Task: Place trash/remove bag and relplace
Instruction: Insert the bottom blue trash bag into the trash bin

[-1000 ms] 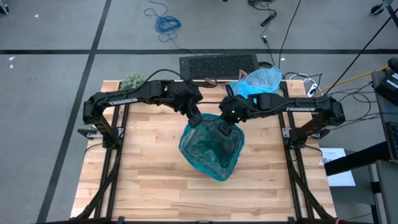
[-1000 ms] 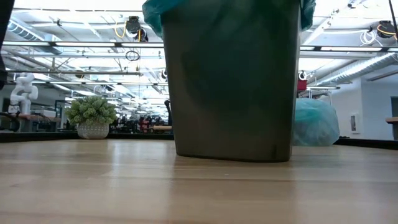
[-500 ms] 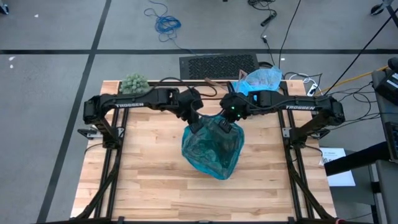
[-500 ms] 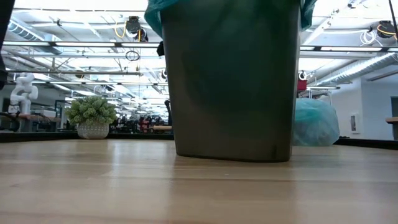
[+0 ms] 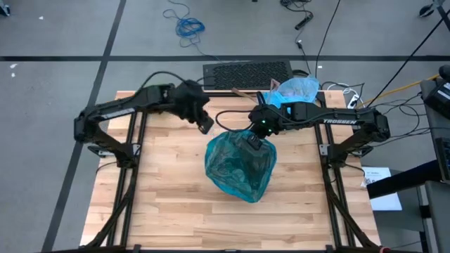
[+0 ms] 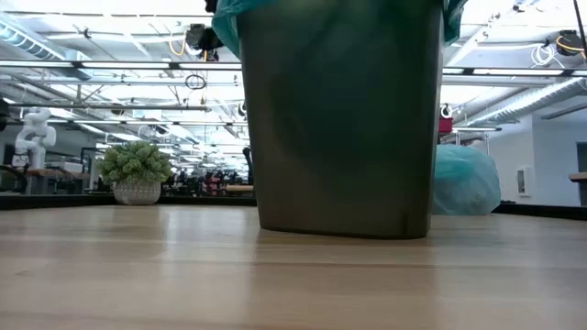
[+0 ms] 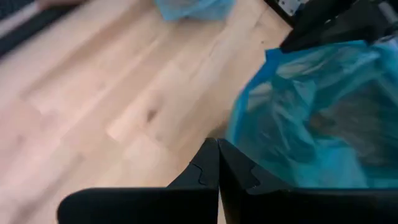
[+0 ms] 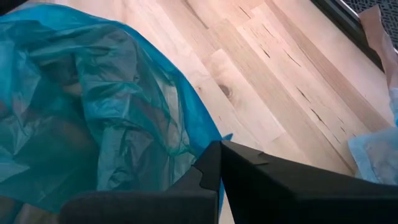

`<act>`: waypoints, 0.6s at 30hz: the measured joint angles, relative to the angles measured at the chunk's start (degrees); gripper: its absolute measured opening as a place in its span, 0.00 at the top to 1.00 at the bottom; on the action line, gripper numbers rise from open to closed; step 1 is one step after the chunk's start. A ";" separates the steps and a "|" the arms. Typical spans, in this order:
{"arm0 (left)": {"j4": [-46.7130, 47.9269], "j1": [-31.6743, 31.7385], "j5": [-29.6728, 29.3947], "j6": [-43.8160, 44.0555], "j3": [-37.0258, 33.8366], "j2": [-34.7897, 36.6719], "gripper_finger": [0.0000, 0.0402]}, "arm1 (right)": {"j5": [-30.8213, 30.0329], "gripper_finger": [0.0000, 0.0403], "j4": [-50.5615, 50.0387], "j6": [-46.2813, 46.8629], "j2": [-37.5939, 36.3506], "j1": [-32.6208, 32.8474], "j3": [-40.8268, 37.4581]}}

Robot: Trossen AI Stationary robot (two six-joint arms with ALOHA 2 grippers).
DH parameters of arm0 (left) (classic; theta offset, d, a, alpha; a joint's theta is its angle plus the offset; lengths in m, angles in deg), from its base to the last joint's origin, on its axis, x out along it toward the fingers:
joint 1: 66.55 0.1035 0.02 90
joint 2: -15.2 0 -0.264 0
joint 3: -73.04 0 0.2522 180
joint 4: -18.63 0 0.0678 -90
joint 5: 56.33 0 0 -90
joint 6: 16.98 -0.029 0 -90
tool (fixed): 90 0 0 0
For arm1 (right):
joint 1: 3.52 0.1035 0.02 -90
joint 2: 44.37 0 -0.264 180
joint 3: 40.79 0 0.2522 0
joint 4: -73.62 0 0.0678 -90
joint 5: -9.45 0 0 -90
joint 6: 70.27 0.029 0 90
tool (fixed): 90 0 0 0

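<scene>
A dark bin stands mid-table, lined with a darker teal bag whose rim spills over its top. My right gripper is shut at the teal bag's far rim. My left gripper is shut on nothing, hovering off the bin's far-left side, with the teal bag beside it. The light sky-blue bag, bunched and full, rests on the table's far edge behind the right arm. No loose trash scraps show on the tabletop except a brown paper one at its far edge. My right gripper pinches the teal bag's rim edge at the bin's far side, coming from the far-right and slanting down. One layer or several, I cannot tell. The rest of the bag hangs crumpled into and over the bin.
A green ball-shaped plant in a white pot sits at the table's far-left corner. A brown paper scrap lies by the far edge near a black grille. Bare wood lies near and left of the bin.
My left gripper has drawn away from the teal bag's far-left rim, moving toward the table's left and far edges, its arm swinging back. The right gripper has stayed at the far rim. The bin has kept its place.
</scene>
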 joint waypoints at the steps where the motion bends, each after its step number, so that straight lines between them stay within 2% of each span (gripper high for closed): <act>1: 0.94 -0.09 0.66 1.90 0.00 0.94 1.00 | 0.00 1.00 0.02 0.00 0.00 0.00 0.00; 5: 2.20 -4.54 1.73 7.48 -0.02 2.25 1.00 | 0.00 1.00 0.02 0.00 0.00 0.00 0.00; 10: 0.31 -11.09 -2.19 10.92 -1.32 -0.20 1.00 | 0.00 1.00 0.19 -0.22 0.00 0.00 0.02; 18: -16.00 -12.96 -0.63 22.74 -19.18 3.53 1.00 | 0.00 1.00 0.30 -0.22 0.00 0.00 0.02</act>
